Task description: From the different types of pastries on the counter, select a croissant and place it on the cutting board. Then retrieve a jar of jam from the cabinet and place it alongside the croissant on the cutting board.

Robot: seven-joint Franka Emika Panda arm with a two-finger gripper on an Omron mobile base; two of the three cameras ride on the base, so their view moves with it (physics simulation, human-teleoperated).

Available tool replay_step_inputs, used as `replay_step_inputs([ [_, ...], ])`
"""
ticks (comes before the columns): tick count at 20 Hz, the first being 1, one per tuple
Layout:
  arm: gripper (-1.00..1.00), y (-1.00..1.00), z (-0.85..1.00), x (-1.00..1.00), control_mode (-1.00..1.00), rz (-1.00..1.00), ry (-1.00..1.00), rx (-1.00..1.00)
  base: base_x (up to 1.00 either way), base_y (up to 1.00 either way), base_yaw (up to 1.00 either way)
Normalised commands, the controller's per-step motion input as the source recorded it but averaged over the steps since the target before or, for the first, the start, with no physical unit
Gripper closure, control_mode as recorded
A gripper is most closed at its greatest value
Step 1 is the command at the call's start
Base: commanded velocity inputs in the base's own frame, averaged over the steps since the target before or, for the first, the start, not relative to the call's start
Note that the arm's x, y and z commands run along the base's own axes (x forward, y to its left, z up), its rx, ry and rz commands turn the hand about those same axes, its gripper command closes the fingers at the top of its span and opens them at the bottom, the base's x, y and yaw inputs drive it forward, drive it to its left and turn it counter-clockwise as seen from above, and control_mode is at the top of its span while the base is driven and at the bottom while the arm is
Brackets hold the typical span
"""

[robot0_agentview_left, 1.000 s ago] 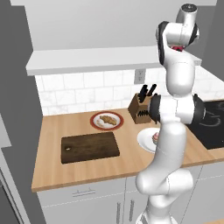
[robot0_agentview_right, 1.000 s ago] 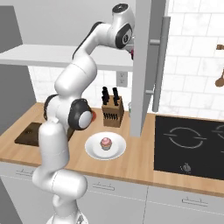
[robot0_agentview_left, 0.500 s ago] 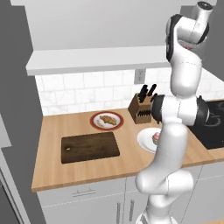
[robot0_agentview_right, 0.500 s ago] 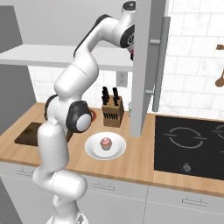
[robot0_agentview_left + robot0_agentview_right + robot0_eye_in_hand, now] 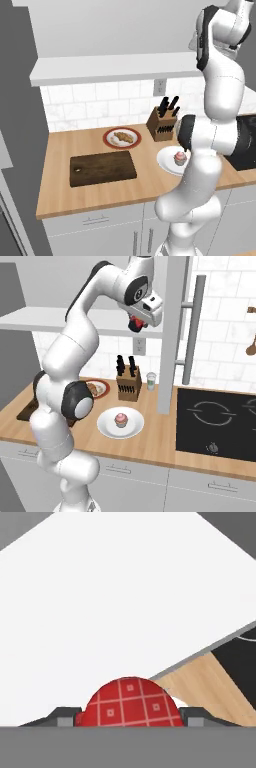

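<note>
My gripper [image 5: 136, 323] hangs high beside the open cabinet [image 5: 172, 331] and is shut on the jar of jam [image 5: 130, 708], whose red checked lid sits between the two fingertips. The jar's red body [image 5: 135, 322] shows under the hand. The croissant [image 5: 121, 137] lies on a red-rimmed plate [image 5: 109, 135] at the back of the counter [image 5: 60, 195]. In front of that plate lies the dark cutting board [image 5: 102, 168], bare. A pink cupcake [image 5: 120, 419] sits on a white plate [image 5: 106, 427].
The cabinet door carries a long vertical handle [image 5: 192, 331] that juts out over the counter. A knife block [image 5: 128, 383] and a small cup [image 5: 151, 381] stand by the wall. A black cooktop [image 5: 215, 421] lies to the right.
The upper arm has swung up and to the right in the left base view. The hand with the red jar has come slightly down and left in the right base view.
</note>
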Motion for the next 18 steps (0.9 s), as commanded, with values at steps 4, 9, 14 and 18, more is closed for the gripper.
replay_step_inputs([
  [4, 1.0, 1.0, -0.75, -1.0, -1.0, -0.24, -0.03, 0.0, 0.0, 0.0, 0.0],
  [9, 1.0, 1.0, -0.83, -1.0, -1.0, -0.22, -0.07, 0.0, 0.0, 0.0, 0.0],
  [14, 1.0, 1.0, -0.92, -1.0, -1.0, -0.21, -0.05, 0.0, 0.0, 0.0, 0.0],
  [18, 1.0, 1.0, -0.92, -1.0, -1.0, -0.18, -0.01, -0.01, 0.0, 0.0, 0.0],
])
